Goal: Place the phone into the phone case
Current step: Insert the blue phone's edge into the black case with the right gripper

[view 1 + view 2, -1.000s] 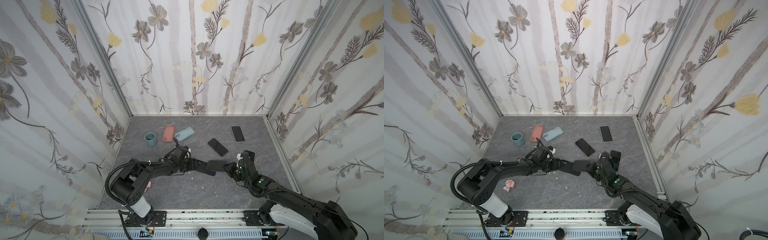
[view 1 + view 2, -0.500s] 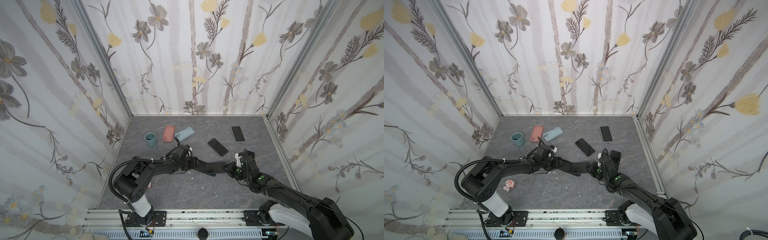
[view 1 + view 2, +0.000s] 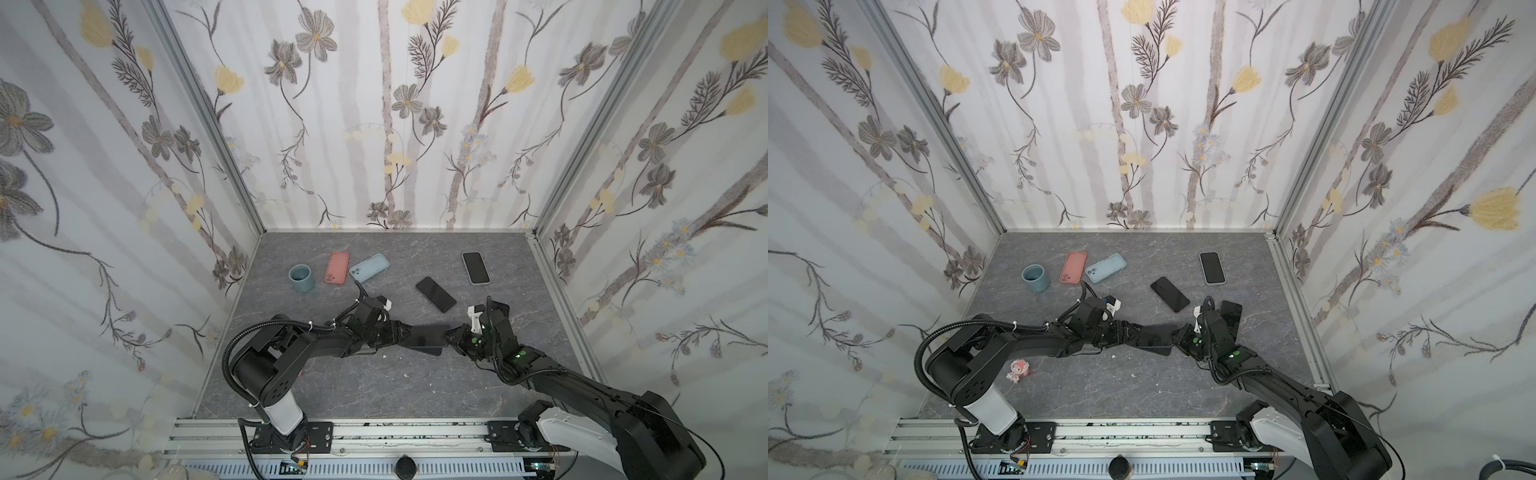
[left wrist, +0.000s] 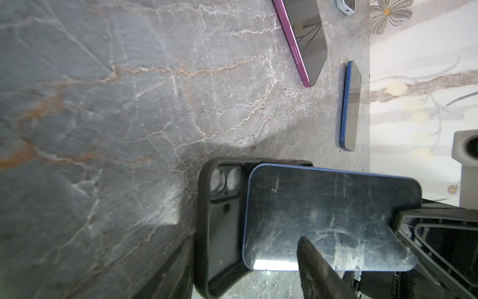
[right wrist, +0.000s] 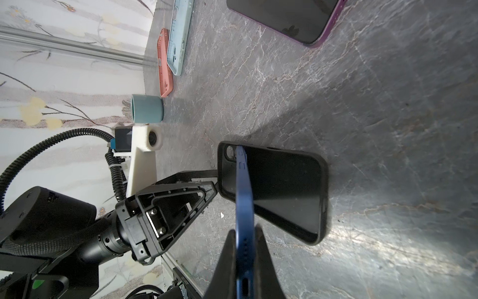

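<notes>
R gripper (image 5: 245,233) clamped shut on blue phone (image 4: 331,214) at its near end. L gripper (image 3: 403,334) part-open, pushing against black phone case (image 5: 297,194) at its camera-hole end. Phone's far end sits over the case, tilted, not seated. Vs 1 s ago: L gripper has moved in toward R; phone now overlaps case.

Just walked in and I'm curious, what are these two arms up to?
The left fingers push against the black case at its camera end. The right fingers are shut on the blue phone, which is tilted over the open case. The phone is not seated in the case yet.
</notes>
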{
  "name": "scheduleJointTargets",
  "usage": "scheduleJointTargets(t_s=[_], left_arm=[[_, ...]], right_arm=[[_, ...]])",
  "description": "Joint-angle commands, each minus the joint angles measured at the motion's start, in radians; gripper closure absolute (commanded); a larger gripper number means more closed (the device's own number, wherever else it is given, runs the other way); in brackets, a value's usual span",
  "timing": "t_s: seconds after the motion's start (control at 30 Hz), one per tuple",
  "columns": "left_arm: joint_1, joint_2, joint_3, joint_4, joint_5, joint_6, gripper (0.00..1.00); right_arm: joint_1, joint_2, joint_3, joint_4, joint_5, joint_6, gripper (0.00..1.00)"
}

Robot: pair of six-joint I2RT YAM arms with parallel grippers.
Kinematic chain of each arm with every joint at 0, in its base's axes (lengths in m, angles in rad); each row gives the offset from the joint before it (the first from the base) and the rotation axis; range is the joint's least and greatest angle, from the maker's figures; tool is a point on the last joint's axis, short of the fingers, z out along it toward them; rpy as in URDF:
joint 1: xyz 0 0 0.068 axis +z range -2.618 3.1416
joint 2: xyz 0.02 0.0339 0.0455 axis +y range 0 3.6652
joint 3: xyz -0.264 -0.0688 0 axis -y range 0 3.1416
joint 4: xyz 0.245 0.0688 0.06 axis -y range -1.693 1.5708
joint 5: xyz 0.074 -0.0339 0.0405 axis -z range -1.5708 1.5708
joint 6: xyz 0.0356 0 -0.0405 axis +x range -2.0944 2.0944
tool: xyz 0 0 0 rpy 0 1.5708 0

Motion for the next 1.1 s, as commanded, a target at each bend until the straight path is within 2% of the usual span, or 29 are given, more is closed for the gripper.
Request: scheduleJointTargets(t_s=[0.0,0.2,0.3,0.4,0.47,0.5,0.63,1.07], left_arm=[[0.005,0.011,0.011,-0.155,-0.018,-0.005,0.35],[0.045,-0.012,0.032,-0.219,-0.114,0.013,0.35],[0.047,-0.004,0.044,-0.225,-0.125,0.022,0.36],[0.045,0.018,0.043,-0.195,-0.098,0.005,0.39],[0.041,0.033,0.039,-0.167,-0.06,-0.006,0.48],[0.039,0.04,0.039,-0.158,-0.044,-0.013,0.48],[0.021,0.052,0.021,-0.112,-0.002,-0.053,0.5],[-0.025,0.063,-0.016,-0.064,0.011,-0.113,0.5]], right_arm=[[0.0,0.006,-0.002,-0.042,-0.042,-0.023,1.0],[-0.009,0.001,-0.012,-0.054,-0.05,-0.038,1.0],[-0.013,-0.006,-0.02,-0.052,-0.033,-0.038,1.0],[-0.014,-0.014,-0.032,-0.038,-0.021,-0.033,1.0],[-0.016,-0.013,-0.038,-0.028,-0.022,-0.027,1.0],[-0.017,-0.009,-0.042,-0.023,-0.026,-0.024,1.0],[-0.017,-0.002,-0.05,0.005,-0.04,-0.013,1.0],[-0.016,0.063,-0.063,0.084,-0.117,-0.009,1.0]])
